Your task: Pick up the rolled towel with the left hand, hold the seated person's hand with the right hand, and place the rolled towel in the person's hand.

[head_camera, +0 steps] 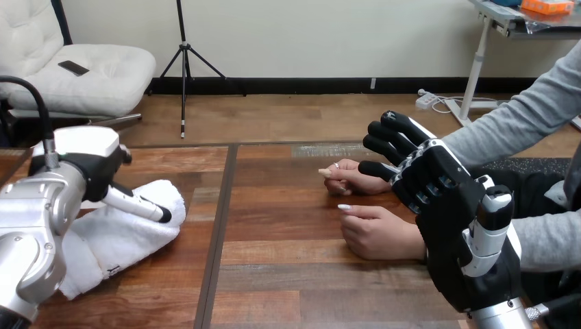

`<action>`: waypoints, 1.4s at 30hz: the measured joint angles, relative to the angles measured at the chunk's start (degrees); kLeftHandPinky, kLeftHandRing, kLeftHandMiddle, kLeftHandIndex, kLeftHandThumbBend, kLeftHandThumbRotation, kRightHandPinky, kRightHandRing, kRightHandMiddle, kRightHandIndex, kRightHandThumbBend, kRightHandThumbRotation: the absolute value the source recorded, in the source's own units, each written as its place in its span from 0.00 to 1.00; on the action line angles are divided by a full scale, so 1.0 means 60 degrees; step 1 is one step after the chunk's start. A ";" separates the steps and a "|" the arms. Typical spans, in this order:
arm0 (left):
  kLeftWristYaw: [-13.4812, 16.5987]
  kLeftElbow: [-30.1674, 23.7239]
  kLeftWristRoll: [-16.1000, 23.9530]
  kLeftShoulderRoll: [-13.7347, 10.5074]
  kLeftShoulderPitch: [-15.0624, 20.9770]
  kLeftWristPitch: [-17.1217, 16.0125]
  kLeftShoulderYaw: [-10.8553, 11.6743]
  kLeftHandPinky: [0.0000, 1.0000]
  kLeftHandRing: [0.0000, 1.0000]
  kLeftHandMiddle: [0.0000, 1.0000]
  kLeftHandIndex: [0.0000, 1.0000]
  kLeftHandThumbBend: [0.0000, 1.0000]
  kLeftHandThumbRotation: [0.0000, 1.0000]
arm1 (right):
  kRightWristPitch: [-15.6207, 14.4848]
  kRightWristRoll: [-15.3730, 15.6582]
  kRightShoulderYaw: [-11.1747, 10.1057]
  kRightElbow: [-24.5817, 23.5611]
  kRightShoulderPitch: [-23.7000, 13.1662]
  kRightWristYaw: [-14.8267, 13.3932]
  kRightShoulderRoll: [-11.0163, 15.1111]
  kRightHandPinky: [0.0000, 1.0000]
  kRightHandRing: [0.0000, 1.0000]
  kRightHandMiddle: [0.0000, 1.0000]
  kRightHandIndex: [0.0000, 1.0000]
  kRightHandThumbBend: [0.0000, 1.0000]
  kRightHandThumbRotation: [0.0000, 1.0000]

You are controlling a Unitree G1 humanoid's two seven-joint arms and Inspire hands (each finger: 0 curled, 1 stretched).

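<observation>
Near left, rolled towel (103, 240) (prob. soft, light, squashy): grab round its thick middle. L hand (96, 163) rests straight-fingered on it; R hand (425, 171) is relaxed, empty.

No text is legible; the rolled towel (103, 240) bears one unreadable dark mark (113, 269).

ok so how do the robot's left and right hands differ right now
The left hand lies on the rolled towel at the table's left. The right hand is at the right, beside the person's farther hand, away from the towel. The left hand shows a white shell. The right hand looks mostly black, its fingers spread, nearly straight, holding nothing. Both are over the wooden table.
</observation>
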State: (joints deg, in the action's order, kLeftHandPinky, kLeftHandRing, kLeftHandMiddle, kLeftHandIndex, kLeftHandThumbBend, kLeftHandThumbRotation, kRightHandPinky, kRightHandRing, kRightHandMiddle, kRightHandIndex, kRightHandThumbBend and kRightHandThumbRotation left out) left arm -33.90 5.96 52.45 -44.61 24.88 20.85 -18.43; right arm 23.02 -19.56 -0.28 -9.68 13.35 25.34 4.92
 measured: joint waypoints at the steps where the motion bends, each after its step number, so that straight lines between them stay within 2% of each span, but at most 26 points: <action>1: 0.0053 -0.0033 0.0021 0.0000 -0.0008 0.0018 0.0012 0.84 0.89 0.91 0.90 0.98 0.66 | 0.0000 0.0000 0.0000 0.0000 0.0000 0.0001 0.0000 0.79 0.87 0.86 0.85 1.00 1.00; 11: 0.0773 -0.0402 0.0481 0.0052 -0.0130 0.0526 0.0104 0.90 0.91 0.92 0.91 0.97 0.63 | 0.0002 -0.0002 0.0000 0.0000 -0.0006 0.0016 0.0000 0.79 0.87 0.86 0.85 1.00 1.00; 22: 0.1623 -0.0675 0.0737 0.0322 -0.0407 0.1193 0.0306 0.90 0.92 0.93 0.92 0.96 0.63 | 0.0001 -0.0004 0.0003 0.0000 -0.0053 0.0018 -0.0002 0.78 0.86 0.86 0.84 1.00 1.00; 33: 0.2072 -0.0674 0.0756 0.0776 -0.0604 0.1686 0.0309 0.88 0.90 0.91 0.91 0.97 0.61 | 0.0002 -0.0005 0.0014 0.0001 -0.0085 0.0036 -0.0006 0.78 0.87 0.86 0.85 0.99 1.00; 42: 0.2155 -0.0640 0.0754 0.1245 -0.0772 0.2031 0.0275 0.88 0.90 0.91 0.91 0.98 0.61 | 0.0005 -0.0008 0.0011 0.0001 -0.0096 0.0105 -0.0003 0.78 0.87 0.87 0.85 1.00 1.00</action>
State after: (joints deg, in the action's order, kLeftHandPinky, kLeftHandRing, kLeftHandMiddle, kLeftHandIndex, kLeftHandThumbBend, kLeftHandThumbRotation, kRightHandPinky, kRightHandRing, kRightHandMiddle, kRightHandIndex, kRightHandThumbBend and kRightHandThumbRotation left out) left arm -20.97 2.12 56.97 -37.14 20.25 33.03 -16.77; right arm 23.05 -19.61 -0.21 -9.68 12.77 25.97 4.90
